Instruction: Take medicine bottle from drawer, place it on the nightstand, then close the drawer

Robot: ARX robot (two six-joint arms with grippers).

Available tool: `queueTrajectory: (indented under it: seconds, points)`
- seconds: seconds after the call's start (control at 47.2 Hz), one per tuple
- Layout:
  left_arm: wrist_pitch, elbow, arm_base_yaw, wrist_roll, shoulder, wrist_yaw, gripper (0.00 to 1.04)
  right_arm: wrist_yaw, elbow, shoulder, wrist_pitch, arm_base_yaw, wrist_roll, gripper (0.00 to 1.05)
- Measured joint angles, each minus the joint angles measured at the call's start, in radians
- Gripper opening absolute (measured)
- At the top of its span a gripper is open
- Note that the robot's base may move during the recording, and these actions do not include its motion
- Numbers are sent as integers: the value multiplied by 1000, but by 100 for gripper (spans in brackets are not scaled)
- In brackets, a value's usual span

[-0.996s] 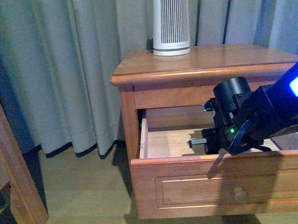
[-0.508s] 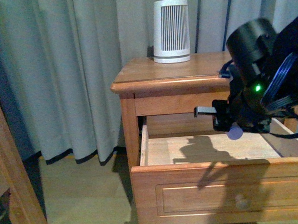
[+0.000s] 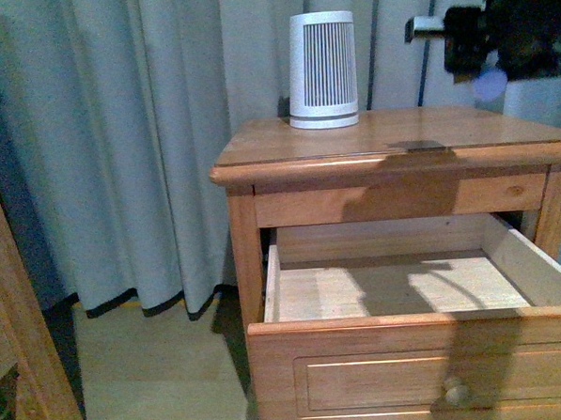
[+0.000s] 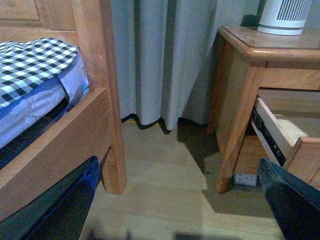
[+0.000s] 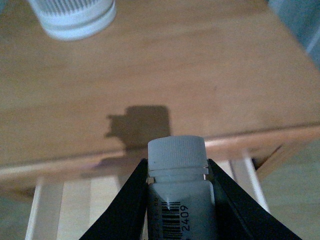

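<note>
While right jaws grip it | medicine bottle: white, ribbed cap, barcode

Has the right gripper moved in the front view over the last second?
Yes. The right gripper, shut on the medicine bottle, has risen out of the drawer to above the right side of the nightstand top.

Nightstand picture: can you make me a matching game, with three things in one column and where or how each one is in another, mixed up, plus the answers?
Things
1. medicine bottle
2. ribbed white cylinder
3. drawer

States
A. pulled out, open
B. held in the right gripper, in the air over the nightstand
C. standing on the nightstand top, towards the back

Pairs: 1-B, 2-C, 3-A
</note>
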Motion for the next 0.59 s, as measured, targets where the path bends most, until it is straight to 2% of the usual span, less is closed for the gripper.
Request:
queueTrajectory:
  seconds: [0.318, 0.508, 0.593]
  points:
    - [0, 0, 0, 0, 0, 0, 98, 84, 477, 308, -107, -81, -55, 30]
    - [0, 0, 0, 0, 0, 0, 98, 150, 595, 492, -71, -81, -66, 30]
    - [0, 0, 0, 0, 0, 0, 98, 174, 676, 557, -130, -81, -69, 30]
